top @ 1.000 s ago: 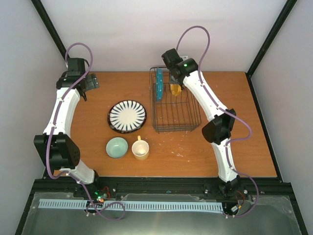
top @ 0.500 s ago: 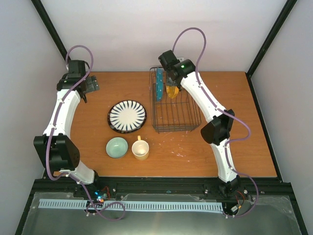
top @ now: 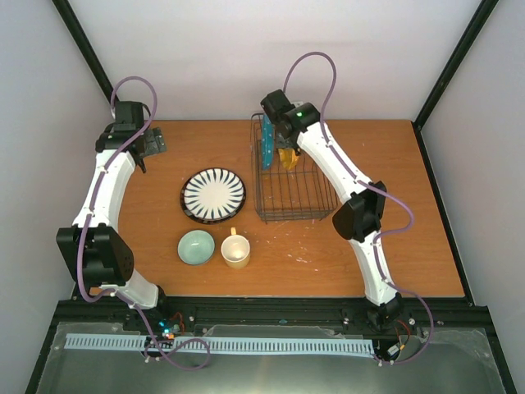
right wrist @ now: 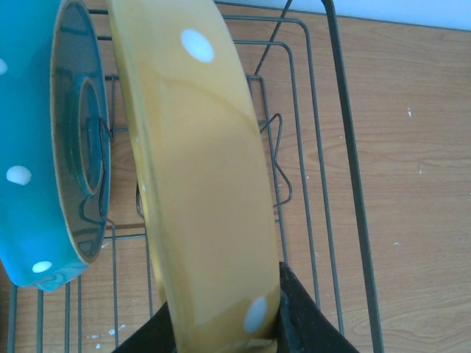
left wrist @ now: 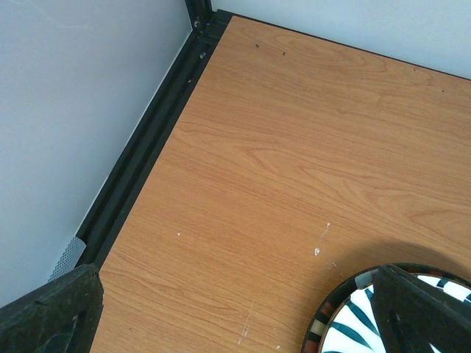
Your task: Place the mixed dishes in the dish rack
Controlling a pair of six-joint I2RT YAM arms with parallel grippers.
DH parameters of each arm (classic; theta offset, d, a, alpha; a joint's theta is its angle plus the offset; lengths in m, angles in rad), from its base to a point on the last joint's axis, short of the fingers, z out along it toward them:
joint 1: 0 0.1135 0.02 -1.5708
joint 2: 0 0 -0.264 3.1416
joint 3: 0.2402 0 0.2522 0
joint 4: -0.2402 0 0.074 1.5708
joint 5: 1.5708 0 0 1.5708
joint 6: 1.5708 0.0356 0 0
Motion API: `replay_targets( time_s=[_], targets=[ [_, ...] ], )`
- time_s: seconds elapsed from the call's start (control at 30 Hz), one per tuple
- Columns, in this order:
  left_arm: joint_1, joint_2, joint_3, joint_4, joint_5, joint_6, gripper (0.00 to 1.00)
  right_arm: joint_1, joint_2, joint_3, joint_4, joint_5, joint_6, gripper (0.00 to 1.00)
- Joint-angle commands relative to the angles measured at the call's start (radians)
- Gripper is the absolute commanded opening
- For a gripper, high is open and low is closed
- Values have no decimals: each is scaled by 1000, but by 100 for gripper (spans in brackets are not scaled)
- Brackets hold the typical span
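The wire dish rack (top: 298, 218) stands at the back middle of the table. A teal dotted plate (top: 267, 141) (right wrist: 40, 147) stands on edge at its far left. My right gripper (top: 286, 144) (right wrist: 224, 331) is shut on the rim of a yellow-orange dotted plate (top: 288, 156) (right wrist: 199, 176), held on edge over the rack floor just right of the teal one. The black-striped white plate (top: 213, 195) (left wrist: 401, 323), the mint bowl (top: 196, 247) and the cream mug (top: 235, 250) sit on the table left of the rack. My left gripper (top: 152, 141) (left wrist: 235, 323) is open over bare wood at the far left.
A black frame rail (left wrist: 140, 162) and the grey wall border the table's left edge close to my left gripper. Slanted black posts (top: 447, 70) rise at the back corners. The rack's wire wall (right wrist: 346, 147) runs right of the yellow plate.
My right arm has shifted left and a little down, carrying the yellow-orange plate closer to the teal plate in the rack. The left arm has stayed still.
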Motion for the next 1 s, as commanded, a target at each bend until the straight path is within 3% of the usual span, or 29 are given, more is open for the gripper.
replay_targets(
  time_s=[0.0, 0.97],
  targets=[
    [-1, -26, -4, 14, -23, 23, 100, 16, 1, 45, 51, 30, -8, 3],
    [-1, -3, 7, -13, -64, 62, 100, -3, 141, 101, -157, 77, 143, 3]
  ],
)
